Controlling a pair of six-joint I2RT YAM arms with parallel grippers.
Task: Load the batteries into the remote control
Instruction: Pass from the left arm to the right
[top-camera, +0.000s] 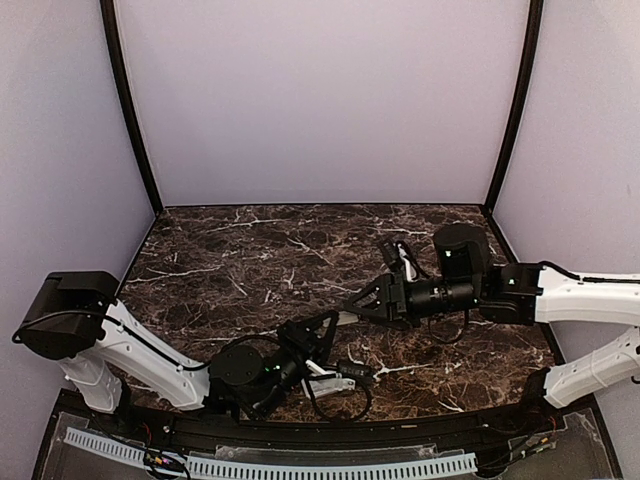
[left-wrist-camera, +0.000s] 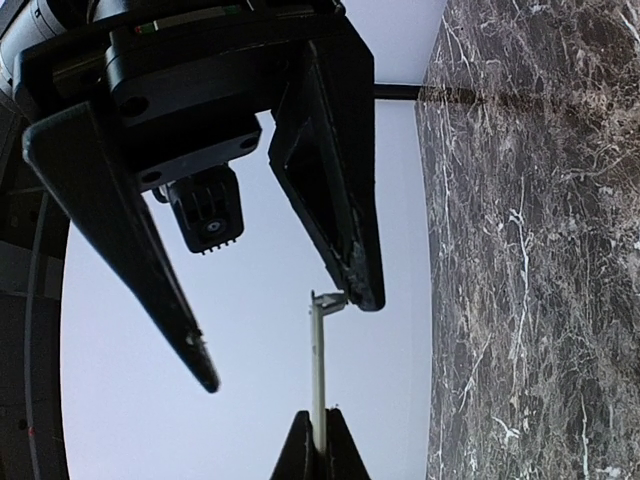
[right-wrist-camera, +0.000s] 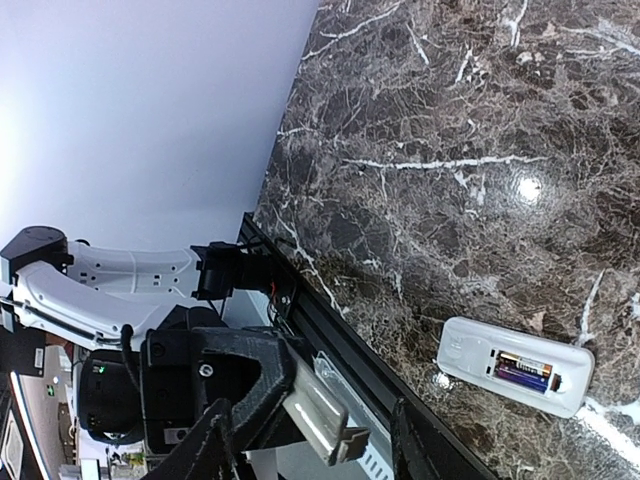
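Dark marbled surface (top-camera: 230, 260) under lilac walls (top-camera: 320, 100): remote (right-wrist-camera: 470, 355) lies at six o'clock; left jaws clamp a grey cover (right-wrist-camera: 318, 415), right jaws open.

Top camera overlooks the table (top-camera: 250, 260); both wrist cameras skim it sideways.

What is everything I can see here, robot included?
remote: one, white, lying back up on the table near its front edge, bay open
batteries: two visible, dark, in the remote's bay
cover: one, grey, held off the table by the left gripper
table: one, dark marble
walls: pale, around the table
left gripper: one, black, shut on the cover
right gripper: one, black, open, at the cover's free end
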